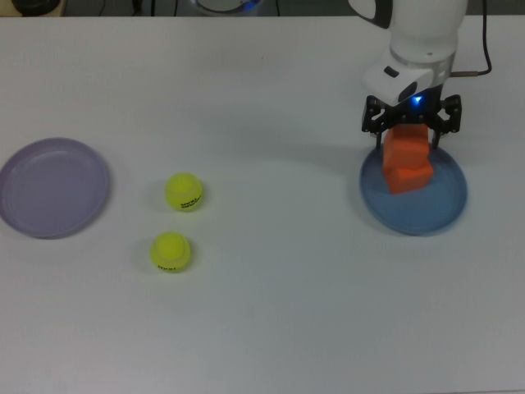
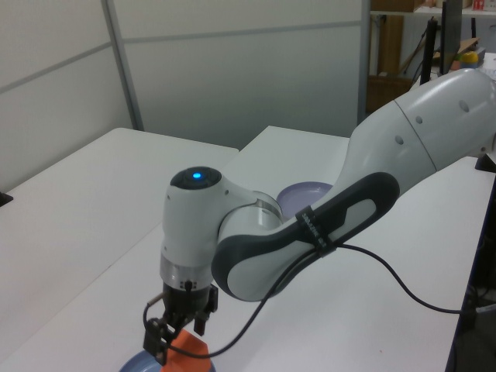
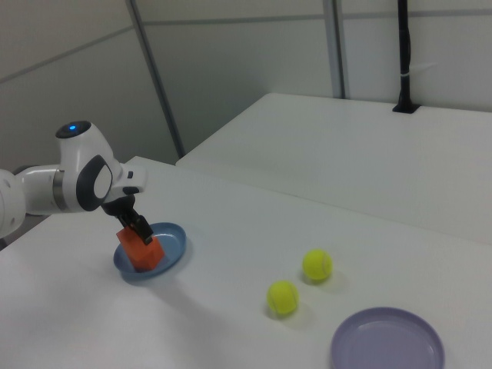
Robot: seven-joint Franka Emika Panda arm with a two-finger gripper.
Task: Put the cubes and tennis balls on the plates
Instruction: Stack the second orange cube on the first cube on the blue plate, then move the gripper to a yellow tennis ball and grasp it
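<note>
On the white tabletop (image 1: 271, 328), the round shallow blue plate (image 1: 443, 209) serves as the landmark: two matte orange foam-like cubes (image 1: 407, 162) rest on it, one stacked on the other, their shared edge hard to separate in the top view. The two-finger gripper (image 1: 413, 127) of the white robot arm (image 2: 372, 194) hangs directly over the upper cube with its fingers spread wider than the cube, one on each side, gripping nothing. In the left view the blue plate is cut off by the bottom edge and much of the upper cube shows; in the right view the arm hides part of the stack. Well away from the blue plate, toward the top view's left, lie two fuzzy yellow-green tennis balls (image 1: 184, 192) on the bare table, near each other but apart. Farther still sits the round pale lavender plate (image 1: 49, 187), its edge clipped by the top view's left border.
</note>
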